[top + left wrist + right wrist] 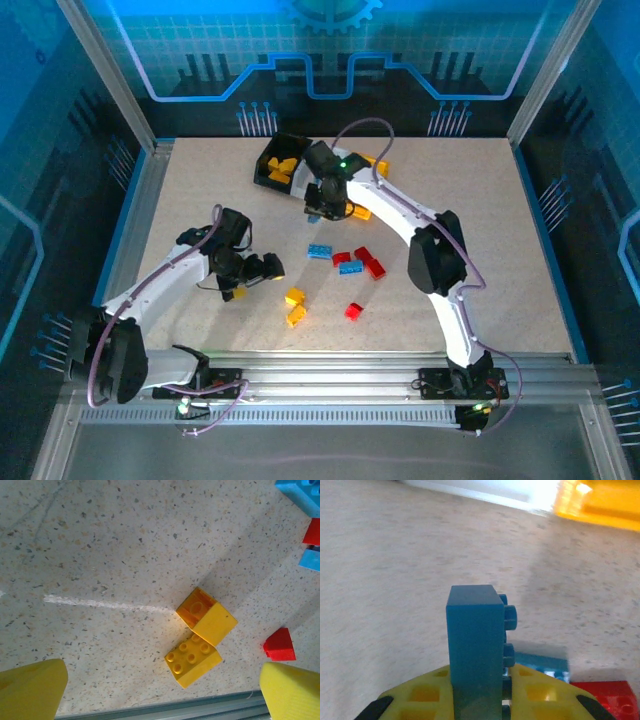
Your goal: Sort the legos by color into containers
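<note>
Grasping blue lego [475, 640] in right tool [478, 696]. Holding left tool [161, 690] released above two yellow legos [194, 659]. Judged next: carrying it to the containers [263, 172].

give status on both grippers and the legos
Right gripper shut on a blue brick, studs sideways. Left gripper open above two yellow bricks side by side. Red brick lies apart from them, off to one side.
</note>
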Robot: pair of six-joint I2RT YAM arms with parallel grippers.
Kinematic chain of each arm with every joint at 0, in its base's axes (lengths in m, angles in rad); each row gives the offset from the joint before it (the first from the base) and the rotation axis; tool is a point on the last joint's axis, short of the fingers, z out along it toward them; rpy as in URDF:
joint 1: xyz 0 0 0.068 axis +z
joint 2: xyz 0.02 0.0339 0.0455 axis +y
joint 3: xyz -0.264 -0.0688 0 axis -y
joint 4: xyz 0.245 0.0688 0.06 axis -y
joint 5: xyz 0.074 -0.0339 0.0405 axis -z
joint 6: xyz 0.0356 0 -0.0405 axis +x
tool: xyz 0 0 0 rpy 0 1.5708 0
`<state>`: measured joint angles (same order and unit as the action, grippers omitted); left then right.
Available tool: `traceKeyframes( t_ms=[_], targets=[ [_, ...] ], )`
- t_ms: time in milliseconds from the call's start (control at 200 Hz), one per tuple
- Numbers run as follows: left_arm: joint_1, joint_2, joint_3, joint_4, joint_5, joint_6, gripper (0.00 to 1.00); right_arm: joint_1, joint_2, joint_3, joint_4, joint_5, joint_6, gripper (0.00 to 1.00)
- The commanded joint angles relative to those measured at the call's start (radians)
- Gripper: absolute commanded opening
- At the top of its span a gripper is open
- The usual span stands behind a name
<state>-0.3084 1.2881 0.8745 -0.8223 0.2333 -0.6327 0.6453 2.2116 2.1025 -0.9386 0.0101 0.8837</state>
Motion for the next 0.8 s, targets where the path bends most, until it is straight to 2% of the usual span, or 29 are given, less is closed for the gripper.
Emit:
traceKeyframes(
  t_ms=[0, 195, 340, 640, 795],
  targets=[
    [0.007, -0.032, -0.009, 0.01, 0.042, -0.008, 0.99, -0.009, -0.011, 0.107, 0.031, -0.027, -0.127, 0.15],
    [0.008, -0.064, -0.014, -0.018, 0.039, 0.003, 0.99, -0.075, 0.172, 0.377, -0.028, -0.035, -0.151, 0.15],
    [0.007, -0.098, -0.024, -0.039, 0.032, 0.013, 0.99, -0.108, 0.281, 0.508, -0.029, -0.023, -0.155, 0.15],
    [0.006, -0.118, -0.045, -0.049, 0.052, 0.034, 0.99, -0.161, 0.353, 0.527, 0.008, -0.033, -0.122, 0.19],
    [0.006, -0.09, -0.029, -0.047, 0.057, 0.044, 0.99, -0.169, 0.363, 0.527, 0.015, -0.05, -0.104, 0.27]
  ],
)
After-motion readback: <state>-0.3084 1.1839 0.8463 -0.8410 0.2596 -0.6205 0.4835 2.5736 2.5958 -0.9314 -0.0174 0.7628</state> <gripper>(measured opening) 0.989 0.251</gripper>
